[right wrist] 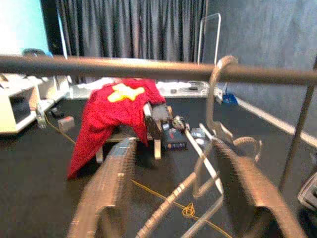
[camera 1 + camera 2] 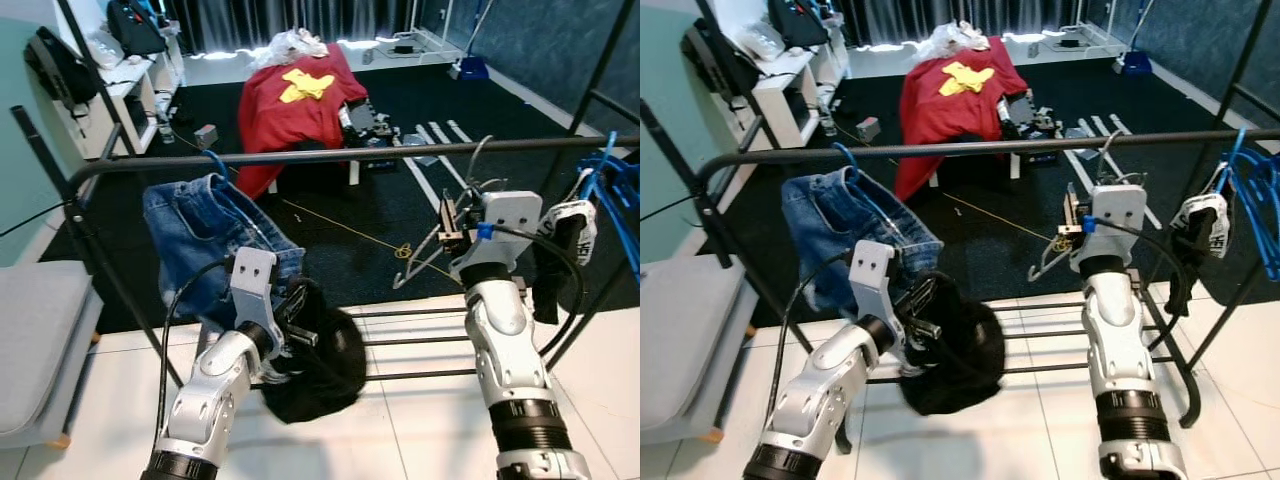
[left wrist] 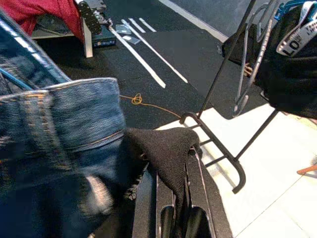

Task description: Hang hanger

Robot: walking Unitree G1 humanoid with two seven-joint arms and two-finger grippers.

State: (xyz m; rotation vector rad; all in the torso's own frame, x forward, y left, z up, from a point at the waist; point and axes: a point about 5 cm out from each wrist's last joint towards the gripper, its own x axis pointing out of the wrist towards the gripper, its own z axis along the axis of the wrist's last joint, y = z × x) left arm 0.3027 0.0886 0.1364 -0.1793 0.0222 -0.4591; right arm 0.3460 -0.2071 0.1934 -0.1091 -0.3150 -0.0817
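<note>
Hanging hanger [image 1: 213,129]: hooked over the rail [image 2: 350,155].
Right tool [image 1: 171,198]: fingers spread wide, either side of the hanger.
Left tool [image 3: 176,198]: clamped on black cloth [image 3: 166,151] beside jeans [image 2: 205,230].

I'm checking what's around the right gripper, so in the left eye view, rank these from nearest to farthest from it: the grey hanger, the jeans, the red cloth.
From the right gripper:
1. Grey hanger, right at it, hooked on the rail.
2. Jeans, leftward along the rail.
3. Red cloth, far back across the dark carpet.
</note>
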